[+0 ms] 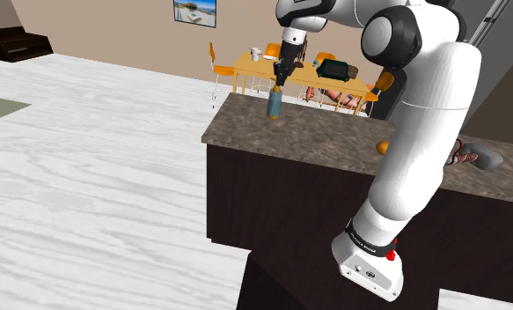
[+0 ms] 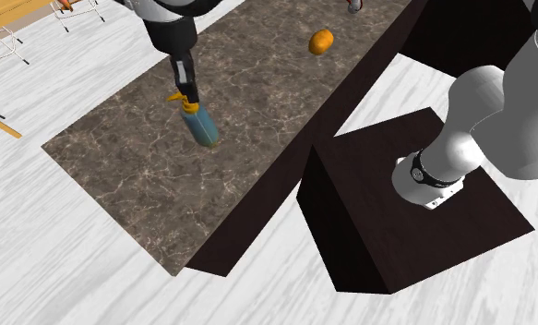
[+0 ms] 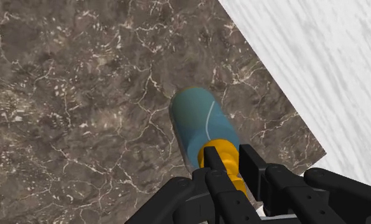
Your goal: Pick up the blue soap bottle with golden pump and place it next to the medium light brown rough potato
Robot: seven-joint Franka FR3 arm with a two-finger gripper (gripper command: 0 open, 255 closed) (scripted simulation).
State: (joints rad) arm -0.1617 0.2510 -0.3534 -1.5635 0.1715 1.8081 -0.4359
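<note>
Gripper: the gripper points down over the dark marbled countertop, near one of its corners.
Fingers: the two black fingers pinch the golden pump from either side, with no gap visible between them and it.
Task object: the blue soap bottle hangs directly below the fingertips, its rounded body extending away from them.
Bottle attitude: tilted in the second exterior view, nearly upright in the shoulder view; its true lean cannot be settled.
Contact with surface: it is unclear whether the bottle's base touches the countertop or hangs just above it.
Hidden parts: the fingers cover the sides of the pump, and the nozzle sticks out to their left in the second exterior view.
Potato: the orange-brown potato lies on the same countertop, well apart from the fingers; in the shoulder view the white arm covers part of it.
Stand: the dark stand sits beside the counter, far from the fingers.
Floor: the pale wood-grain floor shows just beyond the counter edge nearest the fingers.
</note>
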